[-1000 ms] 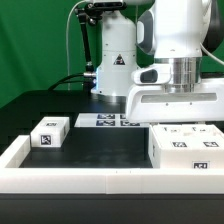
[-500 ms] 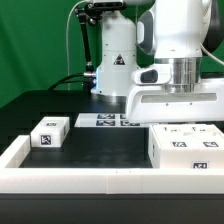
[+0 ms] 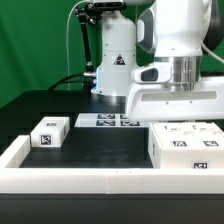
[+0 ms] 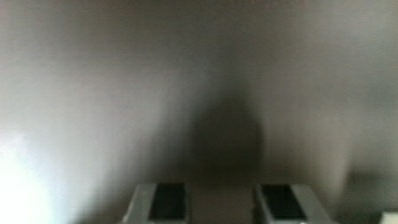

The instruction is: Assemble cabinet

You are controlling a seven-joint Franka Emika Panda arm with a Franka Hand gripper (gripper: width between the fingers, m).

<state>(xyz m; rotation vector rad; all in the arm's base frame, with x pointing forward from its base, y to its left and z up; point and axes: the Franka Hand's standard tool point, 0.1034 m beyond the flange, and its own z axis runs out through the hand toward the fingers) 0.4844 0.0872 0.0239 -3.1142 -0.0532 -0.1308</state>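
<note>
A small white tagged plastic block [image 3: 50, 132] lies near the black desk's [image 3: 105, 152] left edge. The large white plastic cabinet box [image 3: 185, 150] sits by the right edge, right under the jaws. Their fingertips [image 4: 166, 200] stand apart, but I cannot tell whether they grasp anything.

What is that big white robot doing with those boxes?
A robot arm is building a cabinet. It hangs low, right over the big white cabinet box on the exterior view's right. Its fingers are apart with nothing seen between them, very close to a blurry white surface. A small white block sits on the black table on the exterior view's left, with nothing touching it.
</note>
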